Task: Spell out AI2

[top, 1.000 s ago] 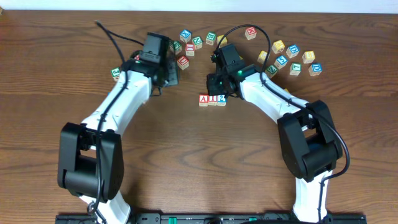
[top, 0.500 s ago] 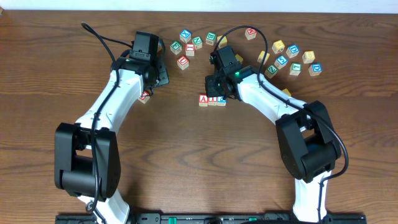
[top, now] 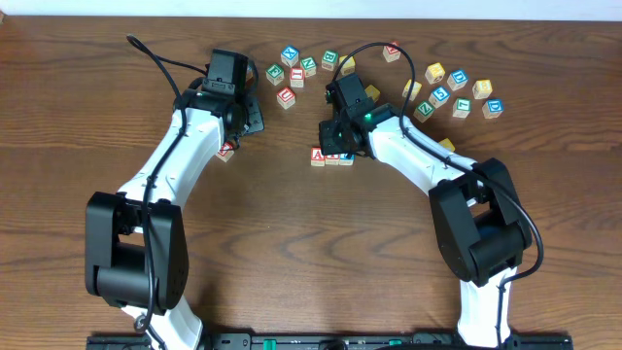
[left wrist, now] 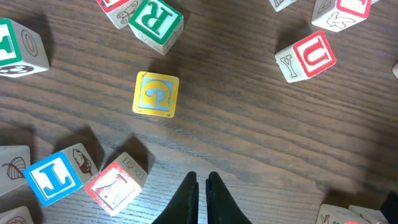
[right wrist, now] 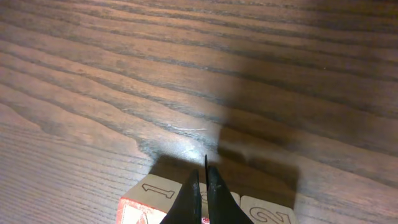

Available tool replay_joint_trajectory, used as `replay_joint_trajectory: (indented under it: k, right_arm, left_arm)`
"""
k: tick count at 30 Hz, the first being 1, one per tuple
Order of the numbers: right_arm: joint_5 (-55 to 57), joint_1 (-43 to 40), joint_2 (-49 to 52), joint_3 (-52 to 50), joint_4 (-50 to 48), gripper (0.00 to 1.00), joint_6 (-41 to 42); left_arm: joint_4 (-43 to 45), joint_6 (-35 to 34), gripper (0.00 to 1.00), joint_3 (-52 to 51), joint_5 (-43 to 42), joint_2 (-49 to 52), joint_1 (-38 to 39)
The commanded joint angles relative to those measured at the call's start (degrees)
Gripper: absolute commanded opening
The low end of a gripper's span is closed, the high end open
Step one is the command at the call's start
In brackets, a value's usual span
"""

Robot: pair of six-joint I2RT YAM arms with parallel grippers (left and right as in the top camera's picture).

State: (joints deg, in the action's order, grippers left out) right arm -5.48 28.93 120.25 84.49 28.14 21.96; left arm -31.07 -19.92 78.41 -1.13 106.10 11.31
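Straight to the A block (top: 317, 156), head of a tidy row near the middle of the table (top: 292, 253): I block (top: 331, 157) touching its right side, 2 block (top: 346, 158) touching just beyond. Reads A-I-2 from above, so spelled out already by the look of things, faces lined up flush for easy reading.

Right gripper (right wrist: 204, 177) poised directly over that row, a shade right of the A block, jaws pinched together on nothing at all. Well placed for a squaring-up nudge or a gentle press, at a guess.

Left gripper (left wrist: 202, 180) well off to the left of the A block and further back, likewise closed and empty, hanging over bare wood among spare blocks: yellow G block (left wrist: 155, 94) just ahead of the fingertips, red U block (left wrist: 314, 57) and green R block (left wrist: 157, 22) further out. Kept clear, presumably, to leave the row undisturbed.

Now the awkward bits. From overhead, much of the I block and 2 block masked by the right arm, only front edges peeking out. From the right wrist camera, row chopped off at the bottom edge and sunk in shadow. Impossible to tell whether fingertips touch the blocks or float just above.
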Motion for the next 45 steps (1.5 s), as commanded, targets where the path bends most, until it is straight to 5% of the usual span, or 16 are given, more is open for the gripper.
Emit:
replay_joint_trajectory:
  k: [1,45]
  right_arm:
    - [0.6,0.4,-1.0,0.5,0.3,0.01,0.8]
    - [4.5,-1.7,-1.0,1.2,-0.1,0.01,2.4]
  left_arm:
    - [-0.2,-0.8,0.07,0.5,0.8,-0.4,0.0]
    - [-0.7,-0.8,0.07,0.5,0.7,-0.3,0.0]
